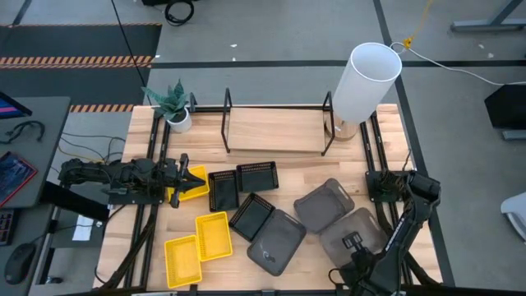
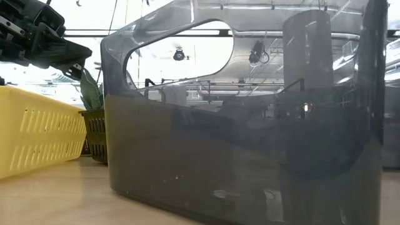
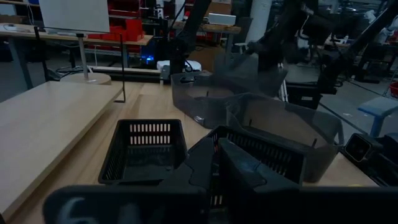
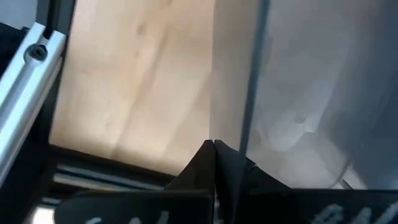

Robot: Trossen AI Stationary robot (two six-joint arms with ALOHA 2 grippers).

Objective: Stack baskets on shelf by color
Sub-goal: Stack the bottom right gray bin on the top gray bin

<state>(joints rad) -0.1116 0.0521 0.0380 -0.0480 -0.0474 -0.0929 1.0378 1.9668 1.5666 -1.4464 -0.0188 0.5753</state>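
Yellow basket (image 1: 191, 182) at left gripper (image 1: 182, 181)

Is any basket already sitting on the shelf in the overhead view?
No. The shelf board is bare between its black frames; every basket, such as a yellow basket, lies on the tabletop.
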